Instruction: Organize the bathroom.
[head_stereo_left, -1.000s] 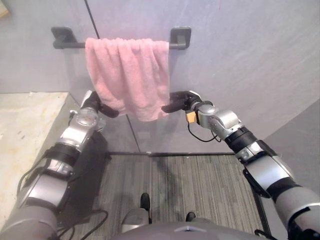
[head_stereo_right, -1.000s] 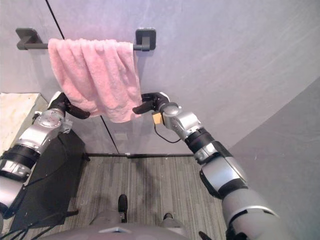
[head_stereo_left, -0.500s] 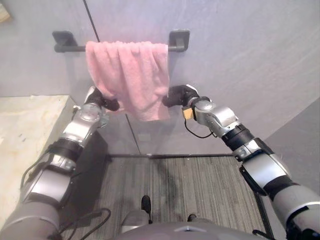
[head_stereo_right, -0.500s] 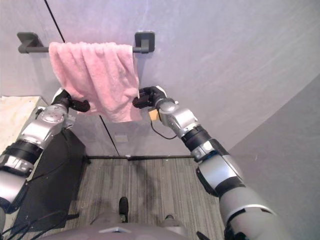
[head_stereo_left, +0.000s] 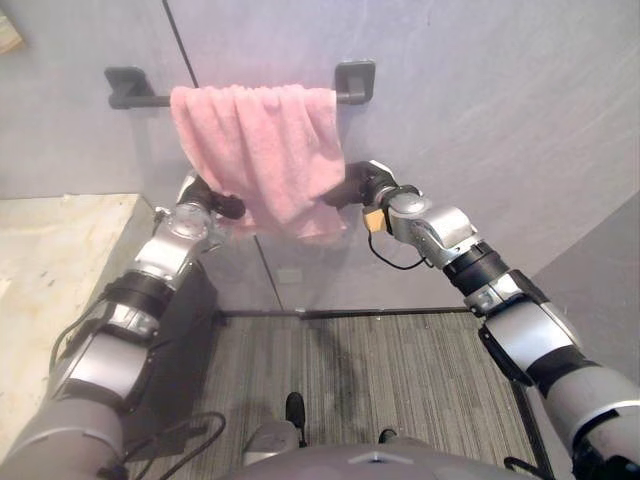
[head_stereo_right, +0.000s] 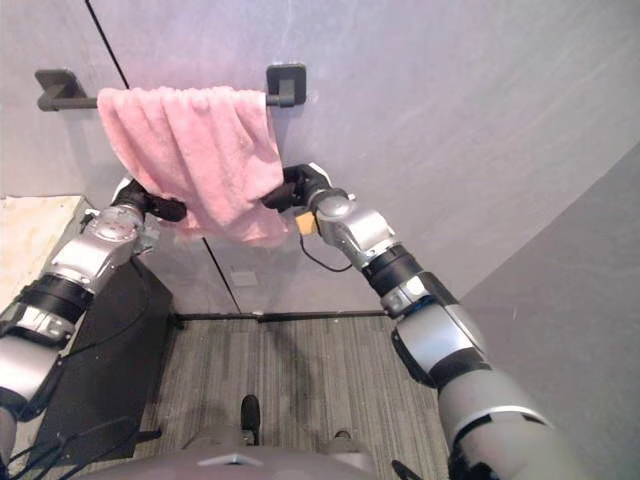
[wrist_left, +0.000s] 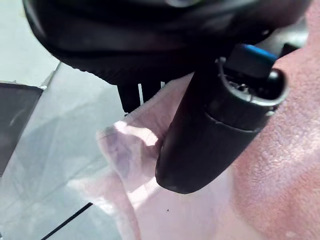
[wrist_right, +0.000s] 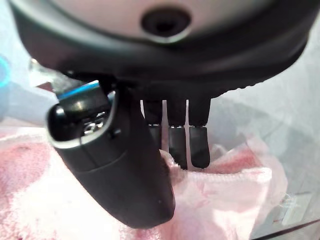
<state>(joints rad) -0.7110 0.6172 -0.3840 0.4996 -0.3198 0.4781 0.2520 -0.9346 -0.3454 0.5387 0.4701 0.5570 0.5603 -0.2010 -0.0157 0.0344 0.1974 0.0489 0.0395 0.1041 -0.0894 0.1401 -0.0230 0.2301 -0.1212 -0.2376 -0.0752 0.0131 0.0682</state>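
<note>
1. A pink towel (head_stereo_left: 262, 150) hangs over a dark towel bar (head_stereo_left: 140, 95) fixed to a grey wall (head_stereo_left: 480, 120).
2. The bar's two dark end brackets (head_stereo_left: 357, 78) sit flat on the wall; the towel is bunched toward the right bracket and leaves a stretch of bare bar on the left.
3. The left hand (head_stereo_left: 208, 203) is at the towel's lower left edge. In its wrist view the thumb (wrist_left: 210, 135) presses onto the pink cloth and the fingers curl behind a fold, so it is pinching the towel.
4. The right hand (head_stereo_left: 358, 187) is at the towel's lower right edge. Its wrist view shows the thumb (wrist_right: 120, 170) lying on the cloth and the fingers (wrist_right: 179, 142) curled down over the hem, so this hand also pinches the towel.
5. Between the two hands the lower part of the towel is drawn outward from the wall and gathered, with a loose flap hanging just below the right hand.
6. A thin dark seam (head_stereo_left: 185, 45) runs down the wall behind the towel.
7. To the left stands a pale speckled counter (head_stereo_left: 50, 260), with a dark cabinet side (head_stereo_left: 185, 320) below it.
8. The floor (head_stereo_left: 400, 380) is striped grey carpet; how far the towel's back layer hangs down is hard to make out.
</note>
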